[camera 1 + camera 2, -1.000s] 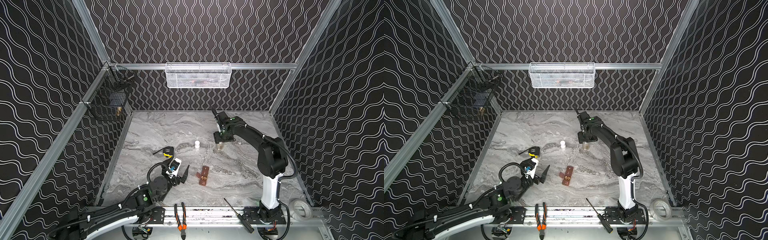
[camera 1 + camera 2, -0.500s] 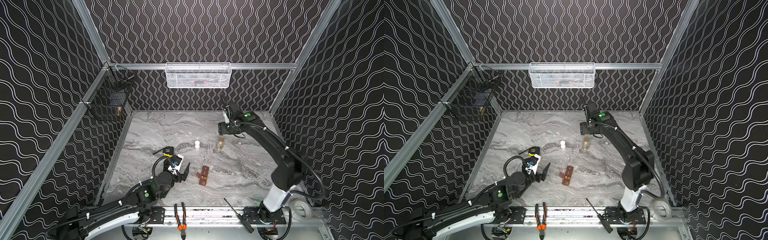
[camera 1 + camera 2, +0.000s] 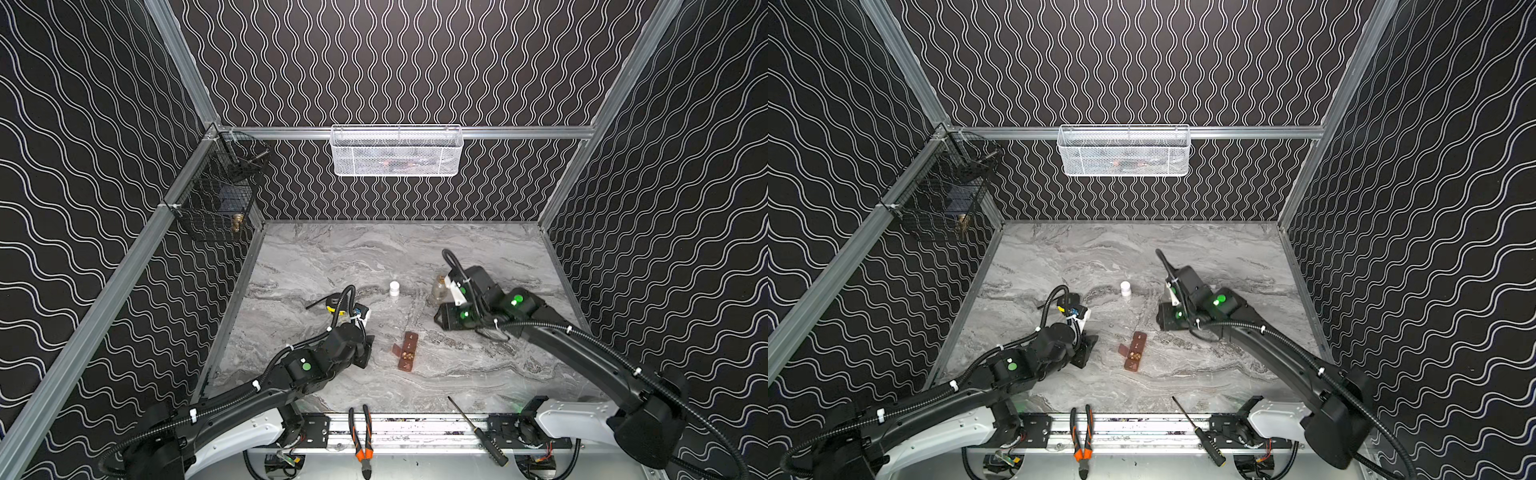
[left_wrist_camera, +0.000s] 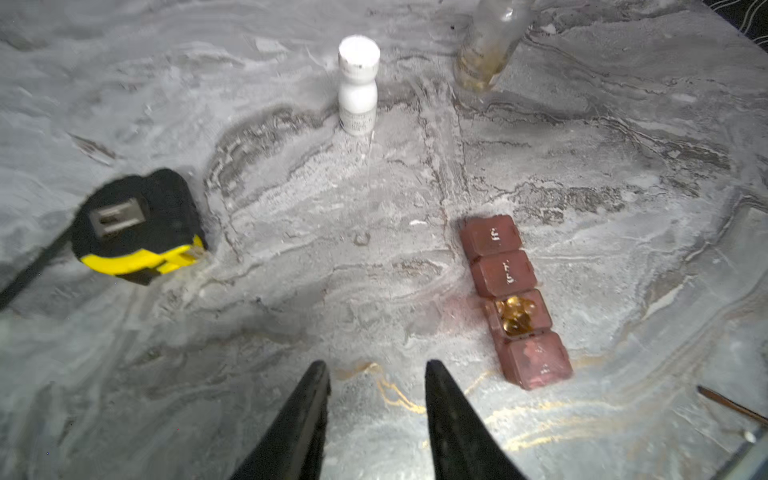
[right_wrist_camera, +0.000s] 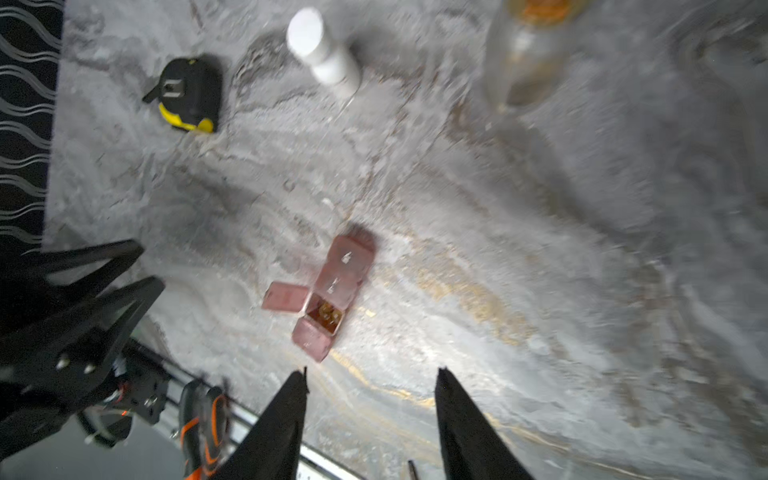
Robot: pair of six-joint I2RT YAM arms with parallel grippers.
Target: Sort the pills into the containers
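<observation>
1. Lying on the marble table (image 3: 478, 249), the containers (image 3: 406, 351) are seen in both top views toward the front edge. They are flanked by the left gripper (image 3: 365, 353), positioned near them, and the right gripper (image 3: 440, 321), positioned farther off beside a clear bottle (image 3: 438, 289). Finger spacing cannot be told from here.
2. From the left wrist, the left gripper (image 4: 376, 368) is shown with fingers parted and nothing between them. The containers (image 4: 513, 299) are laid flat close by. The compartment second from the end nearest the gripper is opened, and amber pills (image 4: 515, 313) are seen inside. A white bottle (image 4: 357, 87) and a tape measure (image 4: 137, 224) are set farther away.
3. From the right wrist, somewhat blurred, the right gripper (image 5: 372, 374) is shown spread and empty. One lid (image 5: 284, 297) appears to be folded out sideways from the containers (image 5: 336, 282).
</observation>
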